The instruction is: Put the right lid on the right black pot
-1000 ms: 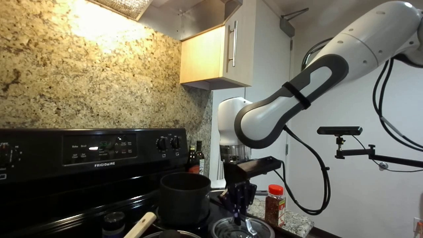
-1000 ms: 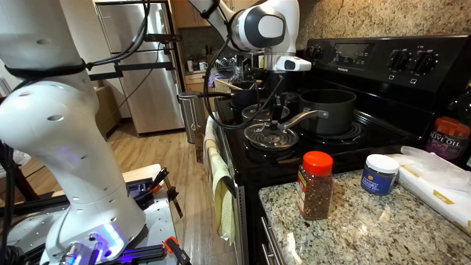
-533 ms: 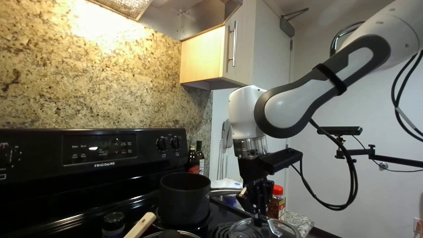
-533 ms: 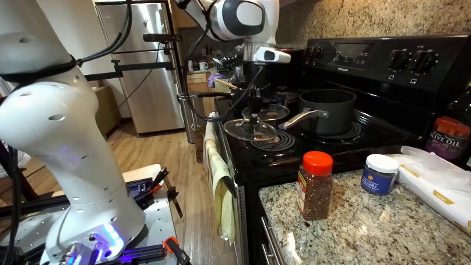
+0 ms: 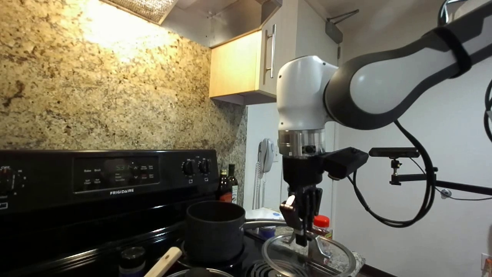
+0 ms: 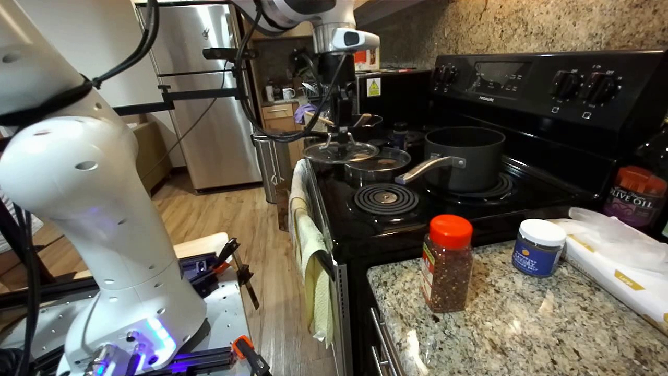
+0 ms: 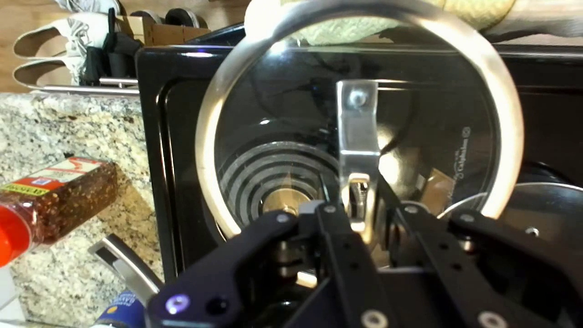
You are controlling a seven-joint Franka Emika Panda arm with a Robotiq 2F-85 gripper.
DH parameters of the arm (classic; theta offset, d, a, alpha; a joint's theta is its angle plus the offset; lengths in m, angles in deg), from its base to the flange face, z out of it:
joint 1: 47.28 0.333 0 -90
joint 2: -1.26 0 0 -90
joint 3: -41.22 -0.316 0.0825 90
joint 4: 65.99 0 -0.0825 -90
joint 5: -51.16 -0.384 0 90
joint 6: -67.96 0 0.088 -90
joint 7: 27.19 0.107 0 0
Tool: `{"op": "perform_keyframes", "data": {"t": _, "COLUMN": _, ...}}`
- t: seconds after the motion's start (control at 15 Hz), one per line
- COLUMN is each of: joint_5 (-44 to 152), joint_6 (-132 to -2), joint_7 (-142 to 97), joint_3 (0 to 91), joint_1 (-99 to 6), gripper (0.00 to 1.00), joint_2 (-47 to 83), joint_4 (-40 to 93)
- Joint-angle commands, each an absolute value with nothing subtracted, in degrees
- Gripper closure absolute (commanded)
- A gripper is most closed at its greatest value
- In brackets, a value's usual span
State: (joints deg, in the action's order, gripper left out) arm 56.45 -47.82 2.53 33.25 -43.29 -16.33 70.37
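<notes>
The gripper (image 7: 358,193) is clamped on the metal bridge handle (image 7: 358,120) of the round clear glass lid (image 6: 340,153). Its fingers are drawn together to a narrow gap, one on each side of this handle in the wrist view. The lid is suspended, approximately level, above the front part of the black stove (image 6: 355,237) and apart from its surface. In the wrist view, a spiral burner (image 6: 386,200) is partly visible through the glass.

The straight-sided black pot (image 6: 463,162) stands upright on a rear burner, open at the top and well apart from the held lid. Its long silvery pot handle (image 6: 430,167) projects from the upper wall.

In an exterior view, a second glass lid (image 6: 392,161) is located just beyond the held lid. A red-capped seasoning bottle (image 6: 448,266) stands upright on the granite counter (image 6: 501,334). A white-capped jar (image 6: 539,248) stands near it, beside a white package (image 6: 621,266). A yellow towel (image 6: 317,284) hangs at the stove front.
</notes>
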Motion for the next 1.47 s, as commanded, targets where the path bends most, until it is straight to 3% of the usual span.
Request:
{"op": "perform_keyframes", "data": {"t": 0.0, "joint_5": 60.57, "joint_6": -43.82, "joint_7": 2.68, "joint_3": 31.77, "joint_1": -44.98, "gripper": 0.93, "joint_2": -16.32, "joint_4": 65.05}}
{"op": "perform_keyframes", "data": {"t": 0.87, "joint_5": 74.56, "joint_6": -32.54, "joint_7": 1.48, "joint_3": 33.08, "joint_1": -44.11, "gripper": 0.93, "joint_2": 5.64, "joint_4": 28.66}}
{"op": "perform_keyframes", "data": {"t": 1.13, "joint_5": 73.37, "joint_6": -33.93, "joint_7": -0.91, "joint_3": 35.15, "joint_1": -42.67, "gripper": 0.93, "joint_2": 11.78, "joint_4": 22.10}}
{"op": "perform_keyframes", "data": {"t": 1.2, "joint_5": 72.97, "joint_6": -35.28, "joint_7": 1.55, "joint_3": 35.59, "joint_1": -42.30, "gripper": 0.93, "joint_2": 8.83, "joint_4": 27.06}}
{"op": "perform_keyframes", "data": {"t": 1.27, "joint_5": 72.93, "joint_6": -35.35, "joint_7": 1.41, "joint_3": 36.04, "joint_1": -42.02, "gripper": 0.80, "joint_2": 9.95, "joint_4": 26.13}}
{"op": "perform_keyframes", "data": {"t": 1.4, "joint_5": 72.93, "joint_6": -35.39, "joint_7": 1.42, "joint_3": 36.37, "joint_1": -41.77, "gripper": 0.80, "joint_2": 10.43, "joint_4": 26.33}}
